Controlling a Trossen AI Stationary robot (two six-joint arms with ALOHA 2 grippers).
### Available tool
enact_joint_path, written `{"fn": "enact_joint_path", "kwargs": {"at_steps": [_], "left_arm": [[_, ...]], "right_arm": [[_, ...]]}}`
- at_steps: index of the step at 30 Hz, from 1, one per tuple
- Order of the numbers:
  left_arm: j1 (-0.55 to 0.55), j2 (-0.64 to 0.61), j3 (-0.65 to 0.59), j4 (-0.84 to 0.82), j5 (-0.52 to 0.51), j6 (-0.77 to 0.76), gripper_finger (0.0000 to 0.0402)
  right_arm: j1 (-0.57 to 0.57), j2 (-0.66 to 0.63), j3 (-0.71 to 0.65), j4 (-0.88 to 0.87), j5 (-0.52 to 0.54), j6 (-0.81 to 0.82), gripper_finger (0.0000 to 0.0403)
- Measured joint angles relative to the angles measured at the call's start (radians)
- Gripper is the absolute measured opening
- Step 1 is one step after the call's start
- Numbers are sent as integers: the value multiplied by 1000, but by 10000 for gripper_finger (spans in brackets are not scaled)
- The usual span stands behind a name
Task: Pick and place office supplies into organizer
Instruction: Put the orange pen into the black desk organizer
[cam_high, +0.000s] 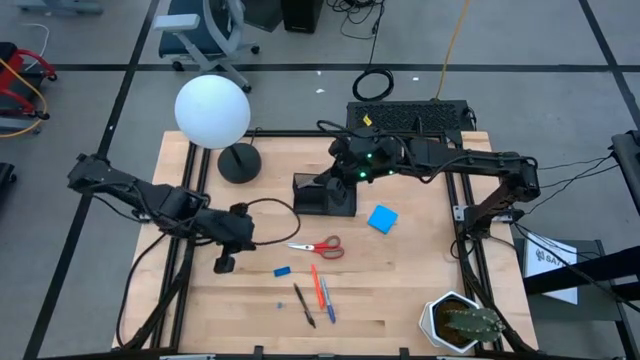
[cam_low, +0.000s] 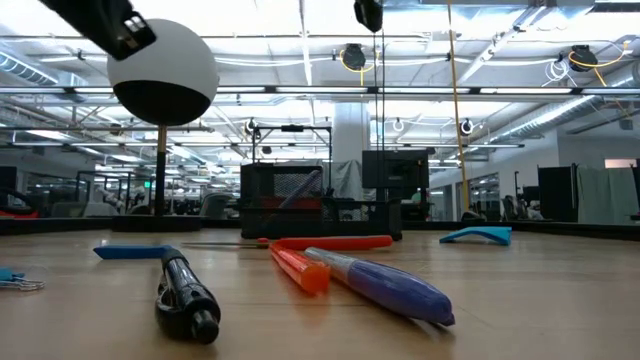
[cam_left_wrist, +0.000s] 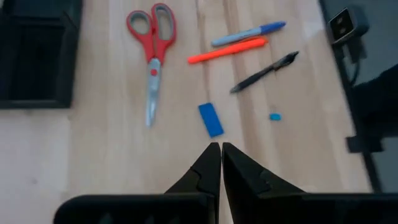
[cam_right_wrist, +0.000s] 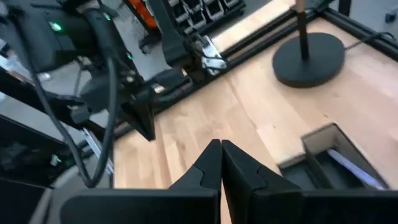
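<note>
The red-handled scissors (cam_high: 318, 247) (cam_left_wrist: 151, 56) lie flat on the table. The blue eraser (cam_high: 282, 270) (cam_left_wrist: 210, 118) lies just ahead of my left gripper (cam_left_wrist: 221, 148) (cam_high: 250, 238), which is shut and raised above the wood. Orange, blue and black pens (cam_high: 318, 293) (cam_left_wrist: 239, 50) lie near the near edge, and the blue pad (cam_high: 382, 219) lies right of the black organizer (cam_high: 323, 195) (cam_right_wrist: 336, 155). My right gripper (cam_right_wrist: 221, 146) (cam_high: 328, 183) hovers shut over the organizer. A pale thin thing (cam_right_wrist: 351, 168) lies in one compartment.
A lamp with a white globe (cam_high: 212, 110) and a round black base (cam_high: 238, 163) (cam_right_wrist: 309, 59) stands left of the organizer. A potted cactus (cam_high: 462, 322) sits at the near right corner. A tiny blue bit (cam_high: 280, 303) lies by the pens. Bare wood lies between pad and cactus.
</note>
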Motion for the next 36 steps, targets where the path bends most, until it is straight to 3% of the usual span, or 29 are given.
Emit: {"fn": "enact_joint_path", "kwargs": {"at_steps": [6, 11, 16, 24, 30, 36], "left_arm": [[75, 49, 54, -27, -11, 6, 21], [120, 16, 54, -33, -59, -109, 21], [145, -65, 54, -25, -178, -242, 21], [183, -205, 55, 26, -349, -386, 21], [220, -258, 55, 37, -396, -388, 21], [248, -264, 55, 50, -395, -389, 21]], "right_arm": [[3, -14, 0, -118, -16, -106, 4], [3, -17, 0, -206, -122, -231, 4], [3, -17, 0, -267, -212, -413, 4], [3, -15, 0, -280, -217, -640, 4], [33, 56, 12, -341, -265, -782, 4], [87, 205, 135, -507, -263, -945, 4]]}}
